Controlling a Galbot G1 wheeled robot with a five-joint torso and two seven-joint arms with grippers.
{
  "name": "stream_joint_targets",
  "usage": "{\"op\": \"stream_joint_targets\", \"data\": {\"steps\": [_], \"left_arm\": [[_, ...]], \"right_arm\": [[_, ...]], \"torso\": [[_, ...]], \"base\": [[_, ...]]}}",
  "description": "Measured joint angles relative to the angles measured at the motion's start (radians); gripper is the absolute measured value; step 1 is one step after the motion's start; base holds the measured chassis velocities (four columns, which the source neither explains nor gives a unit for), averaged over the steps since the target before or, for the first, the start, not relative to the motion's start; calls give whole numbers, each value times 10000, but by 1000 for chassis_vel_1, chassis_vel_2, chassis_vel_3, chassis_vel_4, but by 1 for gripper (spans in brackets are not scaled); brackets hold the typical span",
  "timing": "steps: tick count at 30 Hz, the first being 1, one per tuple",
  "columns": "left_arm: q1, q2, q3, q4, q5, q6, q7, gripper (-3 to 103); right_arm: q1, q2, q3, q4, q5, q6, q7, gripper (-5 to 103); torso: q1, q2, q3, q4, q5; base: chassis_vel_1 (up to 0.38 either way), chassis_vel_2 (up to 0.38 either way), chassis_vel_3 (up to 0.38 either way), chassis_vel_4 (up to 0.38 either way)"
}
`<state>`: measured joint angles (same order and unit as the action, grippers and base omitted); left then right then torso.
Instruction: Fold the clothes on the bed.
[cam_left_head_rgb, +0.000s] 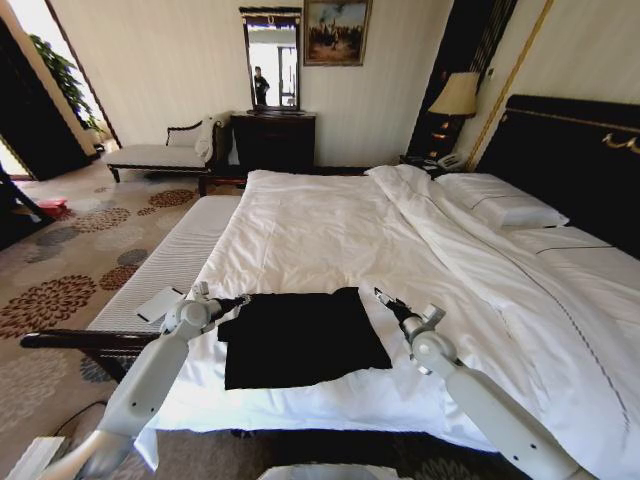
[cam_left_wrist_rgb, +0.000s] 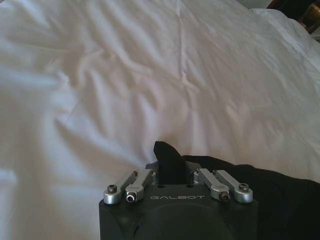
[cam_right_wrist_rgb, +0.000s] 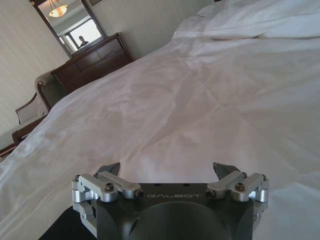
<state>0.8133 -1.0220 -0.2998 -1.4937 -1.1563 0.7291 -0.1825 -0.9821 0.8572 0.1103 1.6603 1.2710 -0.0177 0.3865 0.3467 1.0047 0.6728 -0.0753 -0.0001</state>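
Two grippers flank the black T-shirt (cam_left_head_rgb: 300, 338), which lies flat, already folded into a rough rectangle, on the white duvet near the foot edge of the bed (cam_left_head_rgb: 330, 235). In the head view the cloth's long axis runs from about 9 o'clock to 3 o'clock, its far edge running between the two arms.

The left gripper (cam_left_head_rgb: 240, 299) sits at the shirt's 10 o'clock corner. In the left wrist view its fingers are closing around a raised peak of black fabric (cam_left_wrist_rgb: 167, 162), so this arm is just taking hold of the cloth.

The right gripper (cam_left_head_rgb: 383, 297) hangs just off the 1 o'clock corner, close beside the fabric but apart from it. In the right wrist view its fingertips (cam_right_wrist_rgb: 111, 168) are spread wide with only white sheet between them; the shirt (cam_right_wrist_rgb: 65, 227) shows as a dark patch back beside the gripper body, not between the tips.

By my judgement the next fold turns on that gap: the right arm needs to close in toward 9 o'clock to take its corner, matching the left.
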Motion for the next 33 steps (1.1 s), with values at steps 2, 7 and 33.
{"op": "stream_joint_targets", "data": {"steps": [2, 7, 33], "left_arm": [[0, -15, -5, 8, 11, -9, 1, 27], [-13, -79, -64, 20, 80, -88, -3, 11], [-186, 130, -407, -127, 152, -244, -36, 1]], "right_arm": [[41, 23, -31, -64, -14, 0, -1, 100], [376, 154, -275, -469, 61, -228, -294, 100], [2756, 1024, -2102, -2423, 1768, -1744, -1691, 100]], "torso": [[0, 0, 0, 0, 0], [1, 0, 1, 0, 0], [1, 1, 0, 0, 0]], "base": [[0, 0, 0, 0], [0, 0, 0, 0], [0, 0, 0, 0]]}}
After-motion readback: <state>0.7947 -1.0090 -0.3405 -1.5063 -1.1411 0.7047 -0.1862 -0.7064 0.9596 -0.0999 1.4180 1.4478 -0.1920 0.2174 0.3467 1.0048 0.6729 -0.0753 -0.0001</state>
